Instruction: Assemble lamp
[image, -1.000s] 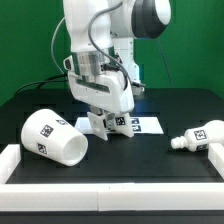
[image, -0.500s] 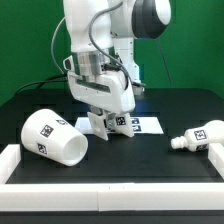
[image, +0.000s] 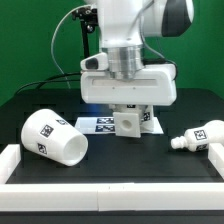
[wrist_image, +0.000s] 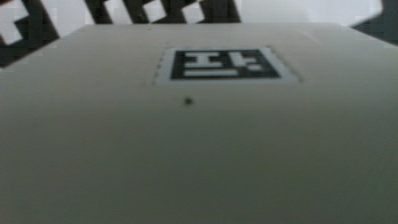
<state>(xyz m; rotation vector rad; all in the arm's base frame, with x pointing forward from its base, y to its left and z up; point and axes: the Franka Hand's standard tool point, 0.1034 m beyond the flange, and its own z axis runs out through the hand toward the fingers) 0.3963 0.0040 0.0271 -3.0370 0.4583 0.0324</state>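
My gripper (image: 128, 110) is shut on the small white lamp base (image: 129, 122) and holds it just above the black table, in front of the marker board. The base's white face with its square tag (wrist_image: 222, 64) fills the wrist view and hides my fingertips there. The large tapered shade (image: 52, 138) lies on its side at the exterior view's left. The rounded bulb (image: 197, 137) lies on its side at the exterior view's right, against the white rail.
The marker board (image: 96, 124) lies flat behind the held base. A white rail (image: 110, 171) runs along the table's front edge and up the right side. Black cables hang behind the arm.
The arm has turned and shifted toward the exterior view's right. The base, which stood on the table under the gripper, now hangs in the gripper above the table.
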